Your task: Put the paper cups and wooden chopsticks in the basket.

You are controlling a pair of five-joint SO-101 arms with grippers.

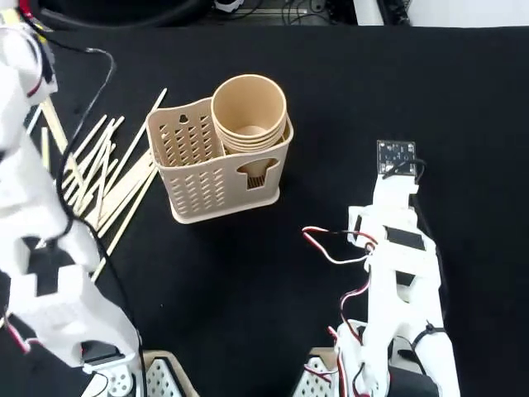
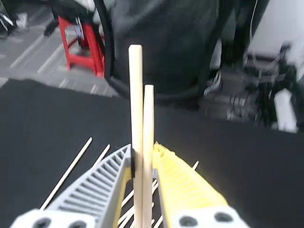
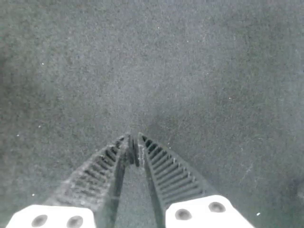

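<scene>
We see left gripper [image 2: 142, 159] clenched on two pale, blunt-ended wooden chopsticks [image 2: 136, 95], side by side. Right gripper [image 3: 134, 141] clenched, empty, over desk [image 1: 430, 83]. Tan paper cups [image 1: 249, 106] nested in beige slotted basket [image 1: 207, 188]; loose chopsticks [image 1: 106, 175] fanned beside it.

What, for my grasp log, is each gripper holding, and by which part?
The left gripper is shut on two wooden chopsticks, pinched along their shafts, ends sticking out past its tips. The right gripper is shut, holding nothing.

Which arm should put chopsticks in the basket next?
Left. The left gripper holds two chopsticks, and the loose pile lies near that arm. The right gripper is shut on nothing.
</scene>
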